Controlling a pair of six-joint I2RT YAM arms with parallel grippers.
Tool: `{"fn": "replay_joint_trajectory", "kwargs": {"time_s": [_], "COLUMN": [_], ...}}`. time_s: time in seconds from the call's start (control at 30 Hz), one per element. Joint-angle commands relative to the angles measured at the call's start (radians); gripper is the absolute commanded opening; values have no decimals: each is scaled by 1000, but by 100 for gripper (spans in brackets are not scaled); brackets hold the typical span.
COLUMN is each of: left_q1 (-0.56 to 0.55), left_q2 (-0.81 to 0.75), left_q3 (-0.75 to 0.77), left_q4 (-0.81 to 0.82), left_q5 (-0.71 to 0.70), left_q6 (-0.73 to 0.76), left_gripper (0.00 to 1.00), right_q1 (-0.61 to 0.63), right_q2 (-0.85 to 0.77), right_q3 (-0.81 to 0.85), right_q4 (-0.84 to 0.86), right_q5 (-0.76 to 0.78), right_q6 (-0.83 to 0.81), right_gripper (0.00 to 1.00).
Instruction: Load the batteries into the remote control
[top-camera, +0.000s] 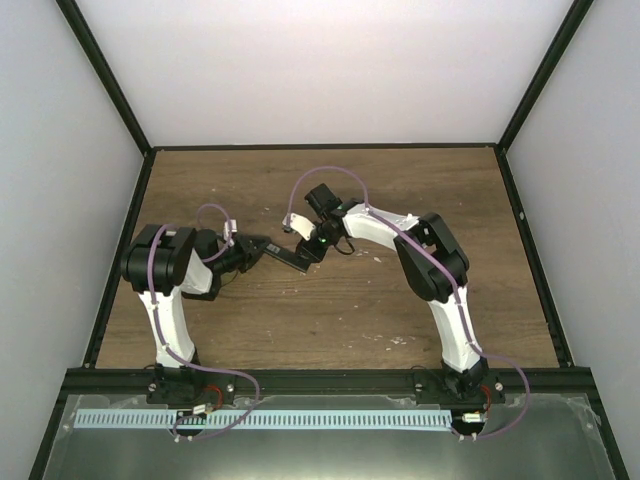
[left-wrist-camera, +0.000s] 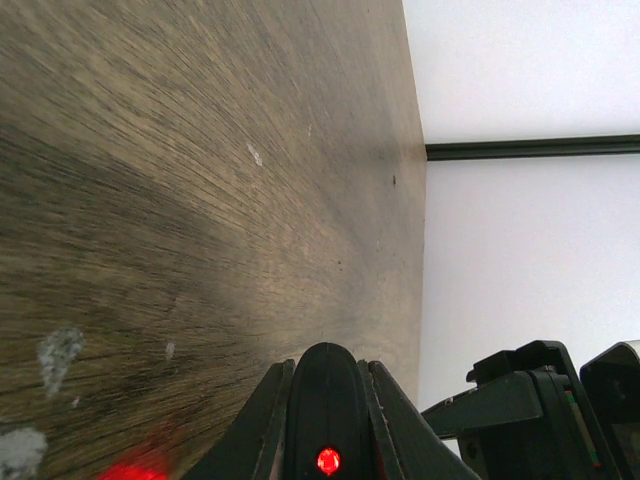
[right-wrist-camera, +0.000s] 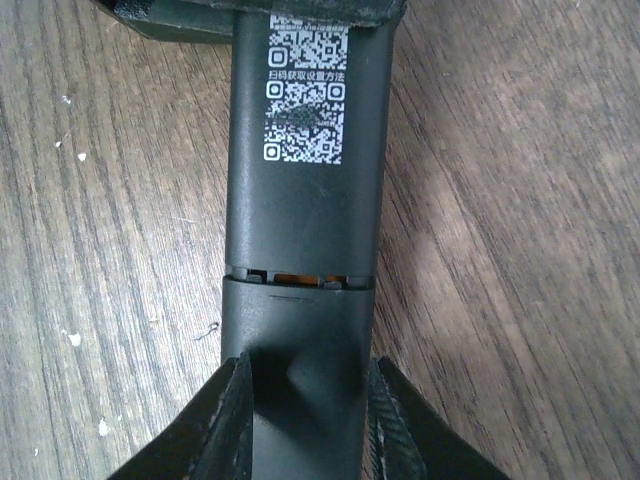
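Closest to the lens on the left side is the nose of the remote control (left-wrist-camera: 327, 420), its little red light (left-wrist-camera: 327, 461) glowing, and the left gripper (left-wrist-camera: 327, 378) is clamped tight on that end, holding it just above the wooden table (top-camera: 330, 320). Moving right along the remote, you get its back face with the QR codes (right-wrist-camera: 305, 100), then a thin seam where a sliver of orange shows through, which I'd say is the batteries (right-wrist-camera: 296, 277) already sitting inside. Below that seam is the battery cover (right-wrist-camera: 300, 330), with the right gripper's fingers closing over it. So my read is that we're at the last bit: sliding the cover shut. Next move probably needs a straight push along the remote's length toward the left gripper until the seam disappears, with the left side holding firm so nothing twists. Count-wise: one remote, one cover, two grippers both busy. Can't count the batteries from that sliver, and I don't see any loose ones on the table.
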Motion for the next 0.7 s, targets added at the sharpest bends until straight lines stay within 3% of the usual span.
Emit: {"fn": "replay_joint_trajectory", "kwargs": {"time_s": [0.0,0.67], "left_q1": [7,6], "left_q2": [35,43], "left_q3": [-3,1], "left_q4": [-42,-39], "left_q5": [-30,-22], "left_q6": [57,55], "left_gripper": [0,0], "right_q1": [2,-39], "right_q2": [34,68], "right_q3": [35,42], "right_q4": [-4,-16], "right_q5": [-1,-21], "right_q6": [-7,1], "right_gripper": [25,16]}}
